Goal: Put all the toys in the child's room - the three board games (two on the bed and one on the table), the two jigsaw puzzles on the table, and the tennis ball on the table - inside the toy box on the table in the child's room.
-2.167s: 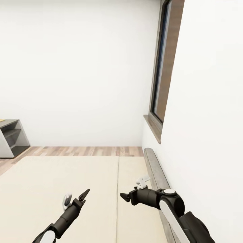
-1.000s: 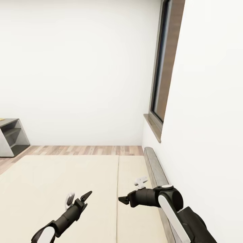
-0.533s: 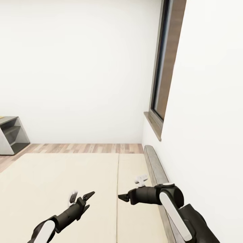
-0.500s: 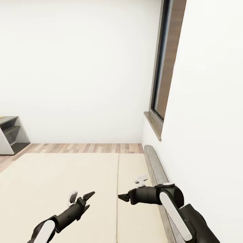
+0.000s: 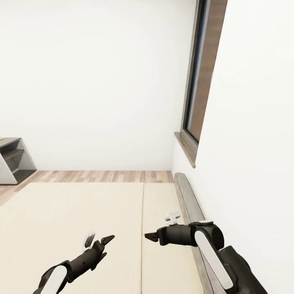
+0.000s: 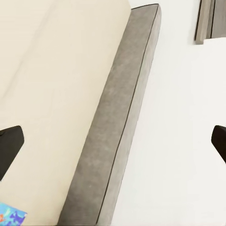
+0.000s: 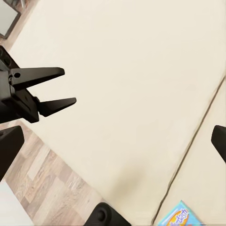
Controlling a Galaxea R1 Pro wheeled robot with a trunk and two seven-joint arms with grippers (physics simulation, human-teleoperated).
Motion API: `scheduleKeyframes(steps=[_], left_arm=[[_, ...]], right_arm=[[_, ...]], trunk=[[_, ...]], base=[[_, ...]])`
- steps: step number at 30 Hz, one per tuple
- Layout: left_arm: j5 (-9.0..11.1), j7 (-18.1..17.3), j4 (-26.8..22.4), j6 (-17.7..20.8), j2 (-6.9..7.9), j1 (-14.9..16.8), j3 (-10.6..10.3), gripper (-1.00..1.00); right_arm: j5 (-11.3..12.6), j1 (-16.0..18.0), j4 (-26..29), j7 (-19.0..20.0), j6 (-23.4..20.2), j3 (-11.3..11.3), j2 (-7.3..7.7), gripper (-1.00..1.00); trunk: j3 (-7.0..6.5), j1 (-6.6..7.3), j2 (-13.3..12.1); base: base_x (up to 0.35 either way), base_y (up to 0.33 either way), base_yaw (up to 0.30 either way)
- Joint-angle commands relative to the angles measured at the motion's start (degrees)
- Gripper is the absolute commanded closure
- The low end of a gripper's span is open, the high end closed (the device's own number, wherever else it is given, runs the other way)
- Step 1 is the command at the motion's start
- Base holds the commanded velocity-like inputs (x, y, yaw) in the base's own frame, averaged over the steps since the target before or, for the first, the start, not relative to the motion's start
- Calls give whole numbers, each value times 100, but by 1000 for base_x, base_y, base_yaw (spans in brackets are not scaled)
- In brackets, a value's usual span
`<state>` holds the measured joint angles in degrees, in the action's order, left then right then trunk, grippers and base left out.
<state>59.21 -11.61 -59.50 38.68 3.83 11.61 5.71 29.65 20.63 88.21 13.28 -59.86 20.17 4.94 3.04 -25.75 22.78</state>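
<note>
Beige mattress of the bed (image 5: 81, 212) spreads under both arms. The left end effector (image 5: 107, 239) and the right end effector (image 5: 149, 236) hang just above it, jaws parted, holding nothing. The wrist views catch what the head view misses: a blue board game corner (image 6: 10, 215) near the grey headboard (image 5: 188, 200), and another box corner (image 7: 178, 215); their long axes I cannot tell. Beyond lie plank floor (image 5: 102, 176), a grey shelf unit (image 5: 14, 161) and a dark-framed window (image 5: 200, 77).
</note>
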Motion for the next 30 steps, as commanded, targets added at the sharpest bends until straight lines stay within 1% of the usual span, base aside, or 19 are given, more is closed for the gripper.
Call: scheduleKeyframes(steps=[1,3,5,6,7,8,11,12,16,21,30], left_arm=[[6,-12,-1,37,-2,5,12,-100],[7,19,-1,36,-3,6,12,-100],[9,63,0,36,-4,7,11,-100],[9,63,0,36,-4,7,11,-100],[7,79,0,33,-4,7,11,-100],[7,79,0,33,-4,7,11,-100],[5,105,0,28,-3,8,10,-100],[5,105,0,28,-3,8,10,-100],[3,123,0,20,-5,8,10,-100],[3,130,0,16,-5,8,7,-100],[2,132,0,9,-5,8,3,-100]], right_arm=[[-55,7,2,57,-14,2,3,-100],[-29,9,-56,86,-14,-15,0,-100],[79,21,-221,223,-14,-39,0,-100],[79,21,-221,223,-14,-39,0,-100],[155,42,-322,339,-14,-48,1,-100],[155,42,-322,339,-14,-48,1,-100],[325,143,-643,760,-14,-41,-2,-100],[325,143,-643,760,-14,-41,-2,-100],[417,256,-1016,1141,-14,-32,-7,-100],[441,298,-1149,1266,-14,-31,0,-100],[456,314,-1204,1314,-14,-35,-1,-100]], trunk=[[23,-3,14],[41,-3,14],[60,-3,14],[69,-3,14],[79,-3,14],[88,-3,14],[116,-3,14],[125,-3,14],[162,-3,14],[208,-3,14],[292,-3,14]], base=[[0,0,0],[0,0,0],[0,0,0],[0,0,0],[0,0,0],[0,0,0],[0,0,0],[0,0,0],[0,0,0],[0,0,0],[0,0,0]])
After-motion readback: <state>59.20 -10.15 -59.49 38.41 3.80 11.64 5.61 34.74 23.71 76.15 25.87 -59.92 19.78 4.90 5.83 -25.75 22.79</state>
